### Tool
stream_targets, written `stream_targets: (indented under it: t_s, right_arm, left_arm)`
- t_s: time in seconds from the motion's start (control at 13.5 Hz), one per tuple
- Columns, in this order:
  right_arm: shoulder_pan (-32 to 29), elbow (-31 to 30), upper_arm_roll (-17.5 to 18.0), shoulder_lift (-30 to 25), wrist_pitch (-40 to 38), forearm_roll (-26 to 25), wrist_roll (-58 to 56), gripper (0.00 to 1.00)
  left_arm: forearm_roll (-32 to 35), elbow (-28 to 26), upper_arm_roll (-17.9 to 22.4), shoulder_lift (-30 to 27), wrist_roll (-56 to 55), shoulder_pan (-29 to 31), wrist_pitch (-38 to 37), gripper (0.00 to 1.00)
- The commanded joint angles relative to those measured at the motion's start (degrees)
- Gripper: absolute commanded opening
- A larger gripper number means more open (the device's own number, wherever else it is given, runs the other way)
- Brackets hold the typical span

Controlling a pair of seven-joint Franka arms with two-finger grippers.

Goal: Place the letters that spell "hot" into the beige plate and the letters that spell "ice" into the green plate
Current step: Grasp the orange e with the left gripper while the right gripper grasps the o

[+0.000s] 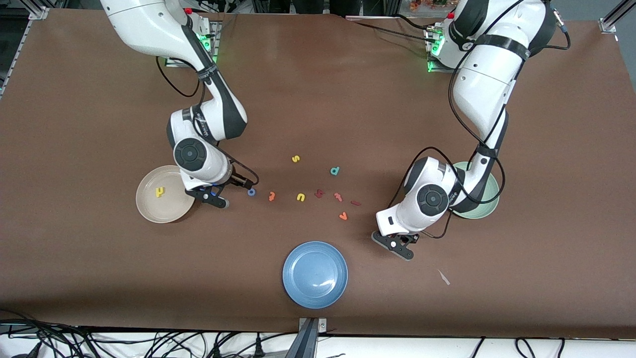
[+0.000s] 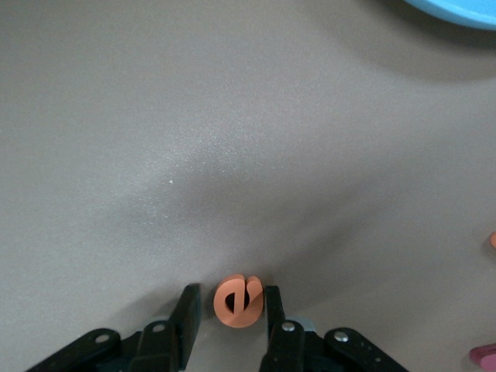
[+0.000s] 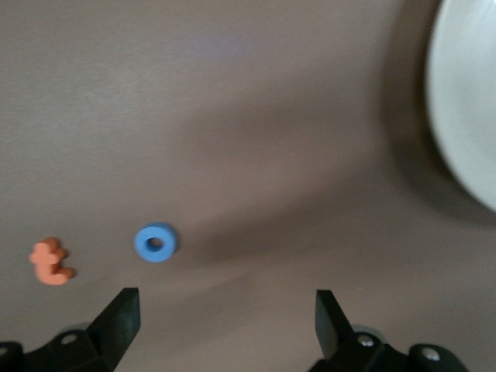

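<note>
In the front view's lower right, the left gripper (image 1: 397, 246) has its narrowed fingers on each side of the orange "e" (image 2: 239, 301), bare table all round. Center-left, the right gripper (image 1: 214, 198) stands wide open and empty beside the beige plate (image 1: 149, 209), which holds one yellow "h" (image 1: 159, 191). The blue "o" (image 1: 251, 192) and orange "t" (image 1: 272, 196) lie just beside it. Three plates show: beige, blue plate (image 1: 315, 274), green plate (image 1: 489, 206).
</note>
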Motion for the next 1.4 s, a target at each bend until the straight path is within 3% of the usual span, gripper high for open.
stream_targets:
  t_s: [0.0, 0.37, 0.81, 1.04, 1.33]
  right_arm:
    - [0.04, -3.96, 1.25, -0.34, 7.00, 0.61, 1.64, 1.00]
    - [1.01, -3.62, 1.17, 1.33, 9.32, 0.61, 1.73, 0.97]
    - [0.92, -0.37, 1.16, 4.14, 9.32, 0.61, 1.90, 0.94]
    - [0.83, -0.02, 1.25, 5.11, 9.32, 0.61, 1.81, 0.92]
    - [0.92, 0.07, 1.25, 5.90, 9.41, 1.83, 1.82, 0.76]
  left_arm:
    - [1.58, 1.79, 0.46, 0.54, -0.39, -0.47, -0.33, 0.19]
    - [1.85, 1.35, 0.46, -2.18, 0.13, 1.98, -3.21, 0.15]
    - [1.93, -1.89, 0.28, -9.55, 2.06, 6.82, -23.06, 0.12]
    - [1.93, -9.95, 0.11, -15.52, 2.24, 11.21, -25.73, 0.11]
    - [2.11, -20.34, 0.19, -21.34, 5.83, 15.60, -25.29, 0.11]
